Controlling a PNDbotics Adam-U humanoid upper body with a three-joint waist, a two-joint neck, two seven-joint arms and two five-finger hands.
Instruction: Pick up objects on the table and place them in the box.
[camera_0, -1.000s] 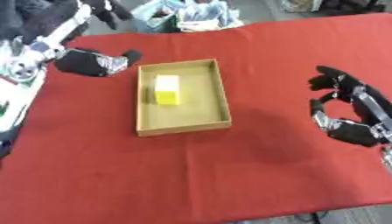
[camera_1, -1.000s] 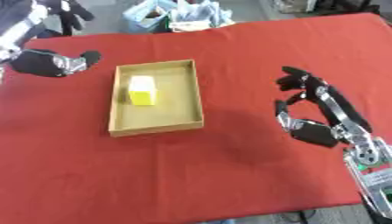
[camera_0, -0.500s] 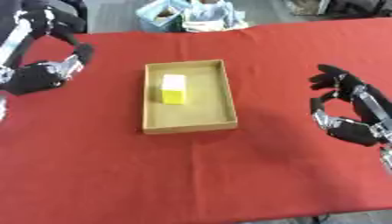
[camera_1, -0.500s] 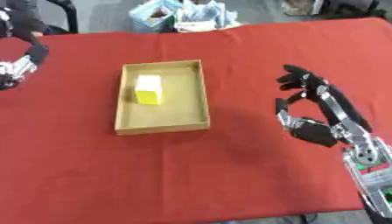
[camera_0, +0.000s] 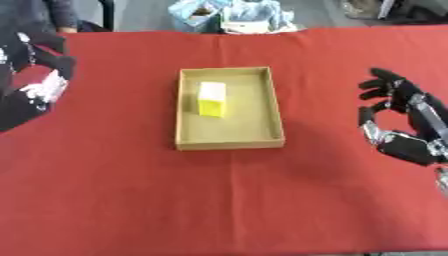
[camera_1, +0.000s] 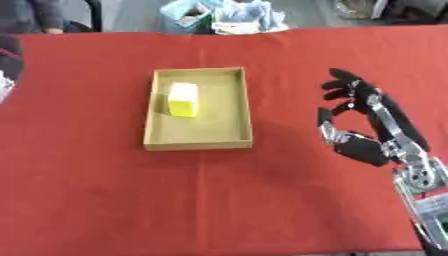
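A shallow cardboard box (camera_0: 274, 118) lies in the middle of the red table (camera_0: 227, 200). Inside it, toward the far end, sits a yellow and white block (camera_0: 212, 99). My right hand (camera_1: 360, 119) hovers open over the cloth to the right of the box, fingers spread and pointing away, holding nothing. My left hand (camera_0: 33, 90) shows at the left edge, well away from the box, and is blurred, so its fingers cannot be made out.
Beyond the table's far edge stands a pale bag or bin (camera_0: 229, 16) with clutter. A person's sleeve (camera_0: 59, 14) shows at the far left corner. The table's front edge runs along the bottom.
My left hand has pulled back from beside the box toward the left edge. The whole picture has also shifted rightward, so the head moved. The right hand and the block stay put.
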